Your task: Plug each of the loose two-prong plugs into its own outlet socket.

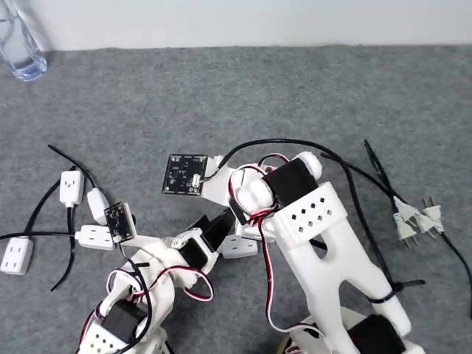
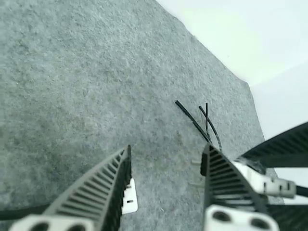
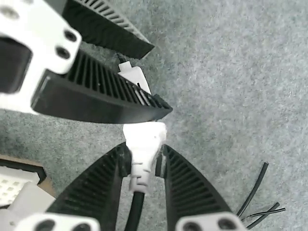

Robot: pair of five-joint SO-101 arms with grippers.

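My right gripper is shut on a white two-prong plug, whose black cord trails back between the fingers. Just ahead of the plug's tip, my left gripper stands open, its black ribbed fingers above a small white socket piece on the mat; the same piece shows beside one finger in the left wrist view. In the high view both grippers meet near a white outlet socket at centre front. Three loose plugs lie on the grey mat at the right.
Three white outlet sockets on black cords sit at the left. Black cables run across the right side. A clear bottle stands at the back left corner. Open grey mat stretches behind the arms.
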